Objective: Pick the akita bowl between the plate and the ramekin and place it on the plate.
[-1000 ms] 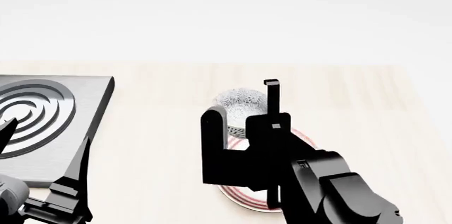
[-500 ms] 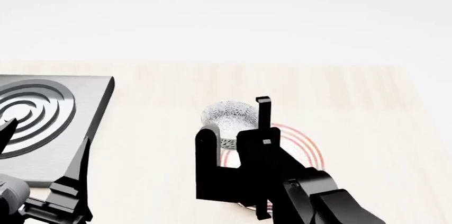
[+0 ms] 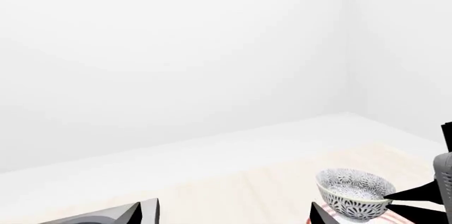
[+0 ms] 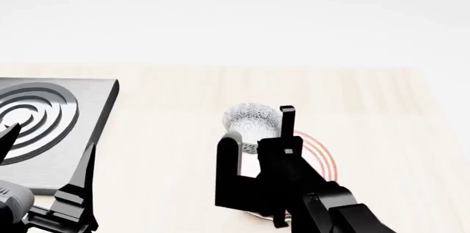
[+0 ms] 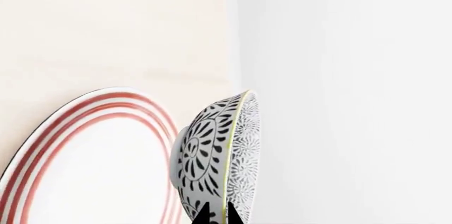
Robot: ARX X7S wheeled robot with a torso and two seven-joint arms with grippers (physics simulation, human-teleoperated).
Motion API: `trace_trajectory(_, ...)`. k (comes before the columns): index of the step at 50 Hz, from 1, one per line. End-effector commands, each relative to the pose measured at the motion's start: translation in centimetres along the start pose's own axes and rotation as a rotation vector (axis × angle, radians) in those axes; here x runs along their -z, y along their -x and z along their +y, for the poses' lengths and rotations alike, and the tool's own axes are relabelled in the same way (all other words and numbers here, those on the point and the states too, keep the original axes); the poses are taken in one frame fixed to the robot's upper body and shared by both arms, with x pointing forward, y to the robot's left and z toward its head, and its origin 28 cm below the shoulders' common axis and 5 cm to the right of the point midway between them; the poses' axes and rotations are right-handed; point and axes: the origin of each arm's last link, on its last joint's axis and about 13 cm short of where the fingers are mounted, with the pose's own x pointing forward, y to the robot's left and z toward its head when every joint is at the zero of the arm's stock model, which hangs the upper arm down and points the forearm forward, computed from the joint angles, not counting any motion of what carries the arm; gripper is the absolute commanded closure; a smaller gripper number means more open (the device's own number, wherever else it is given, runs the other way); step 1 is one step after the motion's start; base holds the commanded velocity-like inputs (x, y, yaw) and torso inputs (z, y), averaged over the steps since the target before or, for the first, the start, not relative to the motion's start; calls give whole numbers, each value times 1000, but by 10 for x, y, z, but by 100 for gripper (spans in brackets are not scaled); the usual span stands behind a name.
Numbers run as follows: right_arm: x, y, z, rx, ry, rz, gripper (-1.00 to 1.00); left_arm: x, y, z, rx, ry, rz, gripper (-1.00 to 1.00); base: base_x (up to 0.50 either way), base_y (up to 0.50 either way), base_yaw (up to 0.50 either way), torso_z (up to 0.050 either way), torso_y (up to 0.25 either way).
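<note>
Now, bowl: one akita bowl, nothing in it, over the plate's far edge.
Plate: one plate, red-ringed.
Claw: right gripper pinches the bowl's rim.

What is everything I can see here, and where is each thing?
akita bowl: one, grey-and-white patterned, over the far edge of the plate, rim pinched by the right gripper.
plate: one, white with red rings, on the table, partly hidden by the arm.
burner slab: one, dark grey with concentric rings, at the table's left.
table: one, pale wood.
right gripper: one, black, shut on the bowl rim.
left gripper: one, black, low at left, open.
</note>
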Motion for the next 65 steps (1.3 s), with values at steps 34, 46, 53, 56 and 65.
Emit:
trace_trajectory(34,13,-5,22,-47,85,71,100,2,0,0,1,0,7,-100,0,0,0,0,1)
trace_trajectory(46,16,-12,24,-47,85,103,100,1,-1,0,3,-1,-17,-100,0,0,0,0,1)
trace_trajectory(53,18,-16,21,-24,84,126,100,2,0,0,5,6,-30,-100,0,0,0,0,0)
trace_trajectory(56,17,-16,22,-28,84,121,100,2,1,0,12,2,-34,-100,0,0,0,0,0)
trace_trajectory(65,18,-20,28,-39,88,128,100,3,1,0,13,4,-36,-100,0,0,0,0,0)
